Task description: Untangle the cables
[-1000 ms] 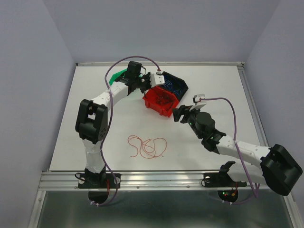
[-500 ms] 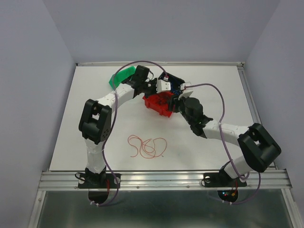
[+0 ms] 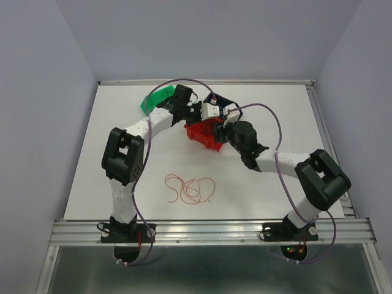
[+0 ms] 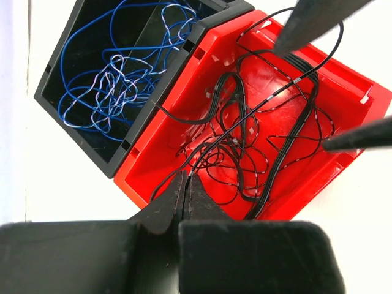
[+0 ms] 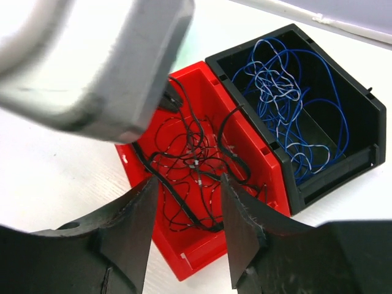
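Reaching into the red bin (image 4: 153, 165) from its far left end, the left claw (image 4: 185, 184) is clenched tight, its two dark fingertips pressed together on one strand of the black cables (image 4: 257, 153); that strand runs straight and slanting from the tips across the bin. The rest of the black cables lie in a loose knot on the red floor, some looping up against the walls. The right claw (image 5: 188, 180) hangs over the same bin from the opposite side, released, its fingers (image 5: 144, 226) standing well apart with the black tangle showing in the gap between them. Whether either finger touches a strand cannot be told. In the left wrist view those fingers appear as two dark blurred points over the far and right edges of the bin. Touching the red bin along one wall sits a black bin (image 4: 177, 61) holding a heap of blue cables (image 4: 110, 92). On the white surface (image 3: 116, 110), well apart from both bins and nearer the arm bases, a thin red cable (image 3: 190, 190) lies in loose overlapping loops. A green object (image 3: 156, 98) lies beside the left forearm at the far side.
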Motion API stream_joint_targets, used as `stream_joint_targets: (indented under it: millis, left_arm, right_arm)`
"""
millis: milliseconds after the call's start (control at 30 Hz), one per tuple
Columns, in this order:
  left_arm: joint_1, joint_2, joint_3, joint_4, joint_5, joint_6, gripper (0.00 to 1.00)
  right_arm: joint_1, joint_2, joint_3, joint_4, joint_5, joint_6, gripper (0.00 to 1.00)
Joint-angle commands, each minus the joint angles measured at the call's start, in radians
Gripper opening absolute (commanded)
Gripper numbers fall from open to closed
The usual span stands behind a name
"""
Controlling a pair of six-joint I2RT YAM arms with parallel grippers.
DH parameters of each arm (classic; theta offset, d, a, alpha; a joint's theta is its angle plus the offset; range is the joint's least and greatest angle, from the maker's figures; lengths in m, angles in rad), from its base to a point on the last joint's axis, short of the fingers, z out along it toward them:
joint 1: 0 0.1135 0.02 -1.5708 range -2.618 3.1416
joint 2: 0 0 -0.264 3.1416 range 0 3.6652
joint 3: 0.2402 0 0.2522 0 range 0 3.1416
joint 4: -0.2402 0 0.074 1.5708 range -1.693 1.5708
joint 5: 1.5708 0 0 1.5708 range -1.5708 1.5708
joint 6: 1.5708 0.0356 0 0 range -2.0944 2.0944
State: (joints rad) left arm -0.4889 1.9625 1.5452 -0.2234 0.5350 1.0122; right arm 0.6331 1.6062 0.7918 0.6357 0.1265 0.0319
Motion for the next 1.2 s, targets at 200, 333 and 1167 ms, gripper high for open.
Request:
stream_joint_targets:
  millis: [200,333,1167]
  left_arm:
    - [0.001,0.009,0.030,0.010,0.057,-0.030,0.00]
    - [0.003,0.007,0.033,0.016,0.069,-0.047,0.00]
    - [0.001,0.136,0.102,0.093,-0.101,-0.328,0.06]
  right_arm:
    - [-0.064,0.064,0.033,0.165,-0.027,-0.023,0.44]
    - [-0.079,0.107,0.044,0.174,-0.044,-0.021,0.12]
    - [-0.182,0.394,0.234,0.096,-0.331,0.379,0.01]
